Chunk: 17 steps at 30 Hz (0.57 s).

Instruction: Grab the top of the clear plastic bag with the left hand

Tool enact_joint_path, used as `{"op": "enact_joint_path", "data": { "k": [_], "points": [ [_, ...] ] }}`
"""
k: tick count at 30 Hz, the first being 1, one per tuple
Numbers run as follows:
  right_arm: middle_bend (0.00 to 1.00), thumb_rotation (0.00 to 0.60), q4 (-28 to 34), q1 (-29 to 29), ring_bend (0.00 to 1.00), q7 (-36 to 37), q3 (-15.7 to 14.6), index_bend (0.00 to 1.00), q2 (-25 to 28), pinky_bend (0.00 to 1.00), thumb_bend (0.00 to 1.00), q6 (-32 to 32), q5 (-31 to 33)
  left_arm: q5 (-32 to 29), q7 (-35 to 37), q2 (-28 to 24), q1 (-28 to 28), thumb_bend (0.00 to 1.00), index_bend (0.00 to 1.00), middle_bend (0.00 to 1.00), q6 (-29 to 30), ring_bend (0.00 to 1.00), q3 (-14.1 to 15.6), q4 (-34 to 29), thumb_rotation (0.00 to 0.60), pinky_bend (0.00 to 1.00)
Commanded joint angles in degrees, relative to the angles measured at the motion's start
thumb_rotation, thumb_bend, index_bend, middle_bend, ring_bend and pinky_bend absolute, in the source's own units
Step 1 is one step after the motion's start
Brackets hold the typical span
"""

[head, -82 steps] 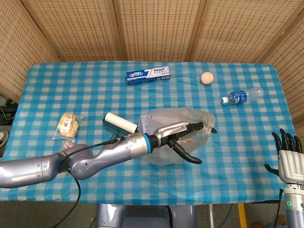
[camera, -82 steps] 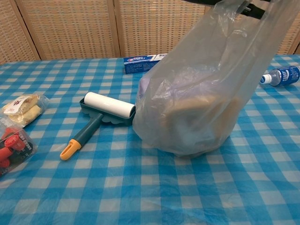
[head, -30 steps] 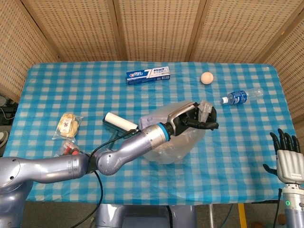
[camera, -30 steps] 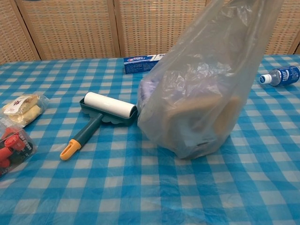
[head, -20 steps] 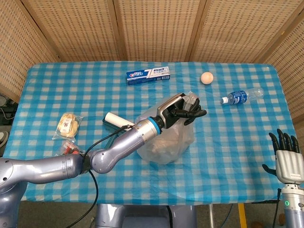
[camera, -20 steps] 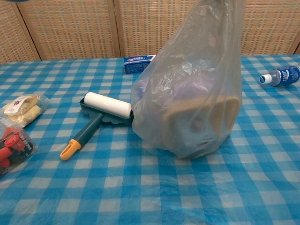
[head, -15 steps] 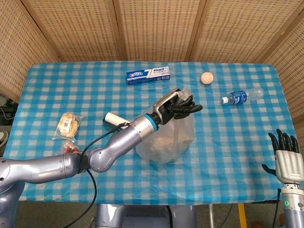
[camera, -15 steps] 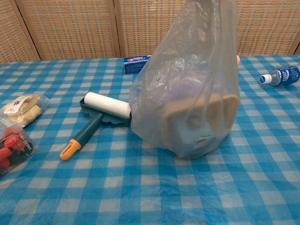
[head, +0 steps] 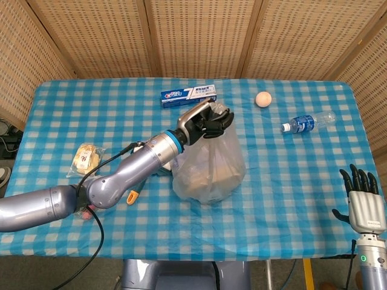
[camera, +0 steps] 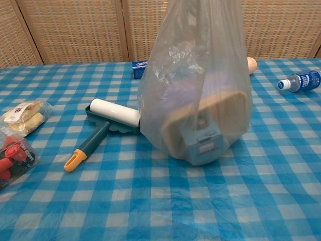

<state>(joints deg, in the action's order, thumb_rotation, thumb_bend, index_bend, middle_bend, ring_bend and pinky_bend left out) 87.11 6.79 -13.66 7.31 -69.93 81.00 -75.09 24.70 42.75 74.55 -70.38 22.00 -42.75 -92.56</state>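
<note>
The left hand has its dark fingers closed around the bunched top of the clear plastic bag, which hangs straight below it and bulges out where its bottom meets the blue checked desk. In the chest view the hand itself is cut off above the frame, and only the bag shows, rising out of the picture. Through the cloudy plastic a tan, boxy item with a small blue part can be made out, along with something pale purple behind it; what these are cannot be told.

The lint roller lies just beside the bag, on the forearm's side of the hand; in the head view the arm hides most of it and only its orange handle tip shows. Beyond the hand, the toothpaste box lies in full sight from the head view, but from the chest view the bag covers all but one end. A small peach-coloured ball and a water bottle lie well off to the hand's far side.

The right hand is held level at the desk's near corner, fingers apart and holding nothing, with its forearm cut off by the frame edge.
</note>
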Motion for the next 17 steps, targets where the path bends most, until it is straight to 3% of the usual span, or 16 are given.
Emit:
{"op": "enact_joint_path", "data": {
  "k": [1, 10, 17],
  "points": [
    [0.00, 0.600, 0.0, 0.0, 0.00, 0.0, 0.0, 0.14, 0.0, 0.00, 0.00, 0.0, 0.0, -0.2, -0.4, -3.2, 0.6, 1.00, 1.00, 1.00, 0.5, 1.00, -2.4, -1.8, 0.600, 1.00],
    [0.00, 0.600, 0.2, 0.1, 0.00, 0.1, 0.0, 0.14, 0.0, 0.00, 0.00, -0.1, 0.0, -2.9, -0.8, -10.0, 0.5, 1.00, 1.00, 1.00, 6.5, 1.00, -6.2, -6.7, 0.600, 1.00],
    [0.00, 0.600, 0.3, 0.1, 0.00, 0.1, 0.0, 0.14, 0.1, 0.00, 0.00, 0.0, -0.1, -7.7, -2.3, -14.7, -1.3, 1.00, 1.00, 1.00, 8.4, 1.00, -6.1, -9.8, 0.600, 1.00]
  ]
}}
